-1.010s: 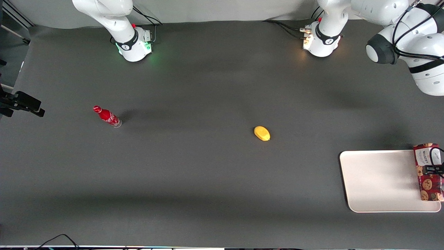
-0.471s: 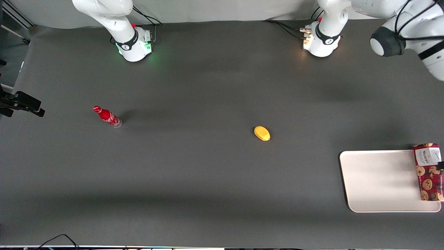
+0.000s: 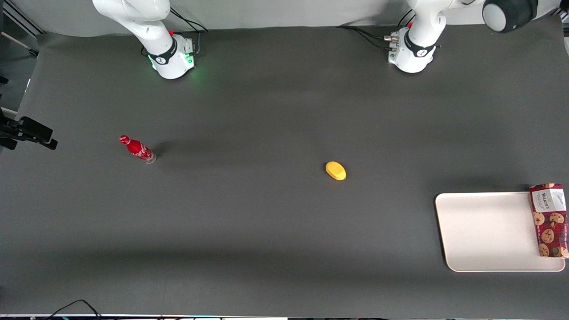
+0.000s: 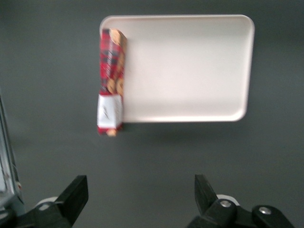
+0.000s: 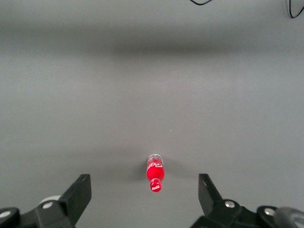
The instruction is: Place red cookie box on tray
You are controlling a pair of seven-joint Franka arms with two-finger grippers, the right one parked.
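Red cookie box lies flat along one edge of tray, white-label end overhanging rim. Gripper high above table, fingers spread wide, holding nothing.

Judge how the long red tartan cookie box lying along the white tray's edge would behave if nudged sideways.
The long red tartan cookie box lies flat, so it would probably slide or pivot, not roll. Its white-label end overhangs the large white tray rim, so a nudge there might tilt it off. The cardboard looks stiff, likely light. The open gripper hangs above the table, clear of it.
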